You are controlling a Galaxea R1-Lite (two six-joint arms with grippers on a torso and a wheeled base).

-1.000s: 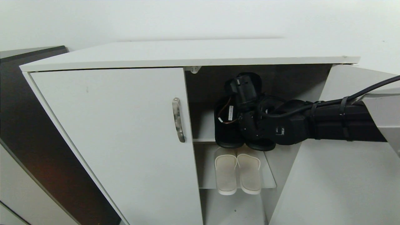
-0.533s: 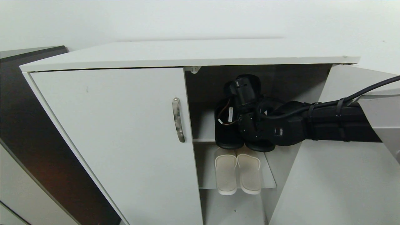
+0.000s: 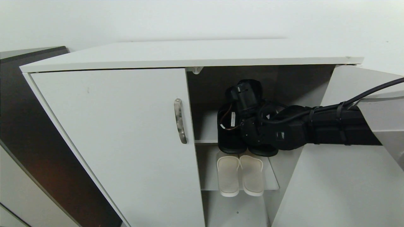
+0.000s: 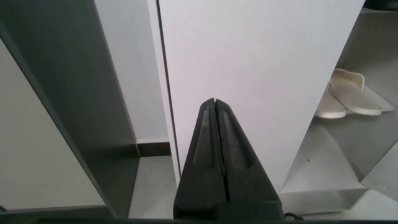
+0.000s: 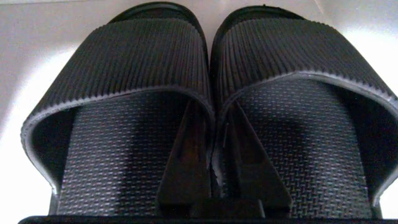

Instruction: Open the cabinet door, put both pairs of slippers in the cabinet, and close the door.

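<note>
The white cabinet has its right door swung open and its left door closed. A pair of black ribbed slippers is held up by my right gripper at the upper shelf. My right gripper is inside the cabinet, shut on the two touching inner edges of the black slippers. A pair of white slippers lies side by side on the lower shelf. My left gripper is shut on nothing, low in front of the closed left door.
A metal handle runs down the closed door's right edge. A dark panel stands left of the cabinet. The open door flanks my right arm on its right. The cabinet's bottom compartment holds nothing.
My right arm has sunk a little, and the black slippers have come down with it toward the upper shelf. The white slippers and the doors have not moved.
</note>
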